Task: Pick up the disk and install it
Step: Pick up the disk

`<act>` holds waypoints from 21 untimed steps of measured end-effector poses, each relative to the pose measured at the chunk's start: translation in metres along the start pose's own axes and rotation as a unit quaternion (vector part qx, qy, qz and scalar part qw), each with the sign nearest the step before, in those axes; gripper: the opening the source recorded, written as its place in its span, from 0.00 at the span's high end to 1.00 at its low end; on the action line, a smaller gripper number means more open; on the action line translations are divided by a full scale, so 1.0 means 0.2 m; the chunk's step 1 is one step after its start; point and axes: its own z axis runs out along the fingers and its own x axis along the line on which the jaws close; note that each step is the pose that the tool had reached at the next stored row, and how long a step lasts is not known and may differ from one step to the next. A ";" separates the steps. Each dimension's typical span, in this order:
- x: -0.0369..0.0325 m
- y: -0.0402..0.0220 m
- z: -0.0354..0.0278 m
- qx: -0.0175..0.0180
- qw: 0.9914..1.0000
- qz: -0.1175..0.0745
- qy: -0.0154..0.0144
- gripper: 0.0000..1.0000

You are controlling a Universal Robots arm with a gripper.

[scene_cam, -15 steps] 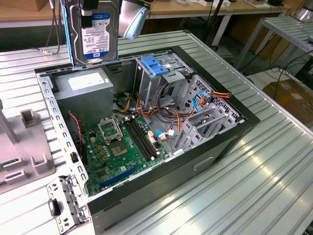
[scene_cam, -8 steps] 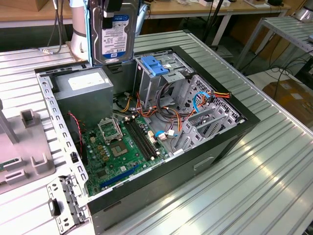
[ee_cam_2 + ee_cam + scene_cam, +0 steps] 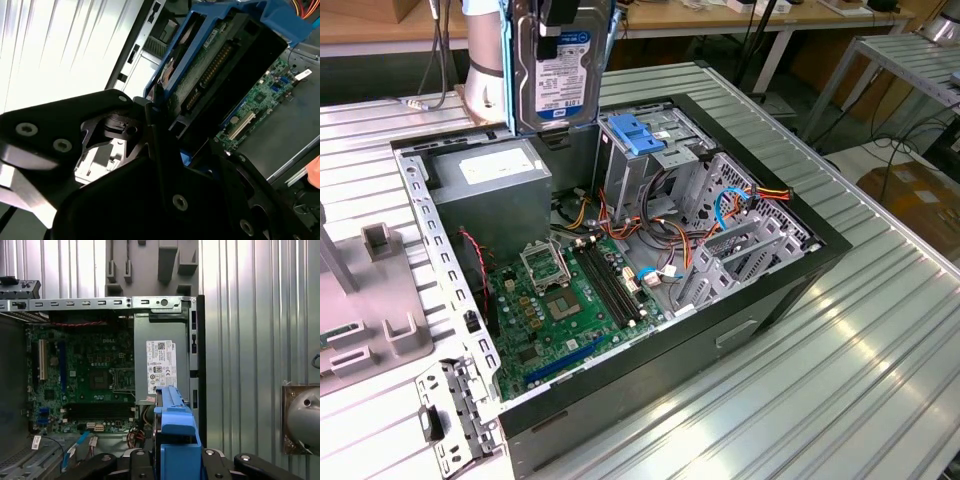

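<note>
Ribbed silver metal forms the worktop [image 3: 880,330], and an open computer case [image 3: 640,385] lies on it with its green circuit board [image 3: 560,310] exposed. Above the case, the hand [image 3: 175,460] is clamped on the disk [image 3: 560,70], holding it upright in the air. Behind stand wooden benches [image 3: 360,25] with hanging cables [image 3: 757,40].

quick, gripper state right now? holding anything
Gripper: shut on the silver-grey rectangular hard drive with blue plastic side rails, held upright over the open computer case.
</note>
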 end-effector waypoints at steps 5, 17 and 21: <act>0.021 -0.031 0.001 0.000 1.000 0.000 0.000 0.64; 0.108 -0.049 0.002 0.000 1.000 0.000 0.000 0.64; 0.132 -0.050 0.003 0.000 1.000 0.000 0.000 0.64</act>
